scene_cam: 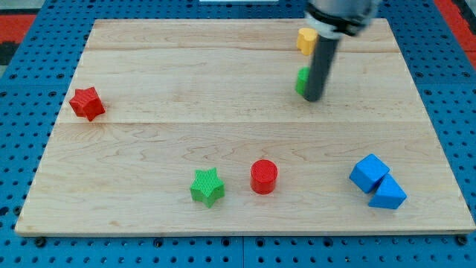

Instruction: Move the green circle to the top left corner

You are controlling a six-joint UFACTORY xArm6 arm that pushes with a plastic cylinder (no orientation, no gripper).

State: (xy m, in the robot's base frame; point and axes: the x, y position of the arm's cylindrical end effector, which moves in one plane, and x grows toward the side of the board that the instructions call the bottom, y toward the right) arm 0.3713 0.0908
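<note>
Taking the wooden board (149, 67) as the landmark and reading from its left edge across: a red star (87, 103) sits close to the left edge, a little above the middle, and the board's top left corner above it is bare, so the goal spot holds nothing yet. Near the bottom edge, left of centre, lies a green star (207, 186), and just to its right a red cylinder (263, 176). Well over toward the board's top right, a sliver of green (302, 80) shows at the left side of the dark rod; it is probably the green circle, though the rod hides most of it and I cannot confirm its shape. My tip (312, 98) rests on the board at that block's right side, touching or nearly so, which would suit a push toward the left. There is no claw on this arm, so nothing opens or closes. A yellow block (306, 40) sits just above, near the top edge. Two blue blocks (378, 182) lie touching by the bottom right corner. By my judgement nearly the whole task is left: the green block has the board's width to cross. No brand, label or writing can be read anywhere
</note>
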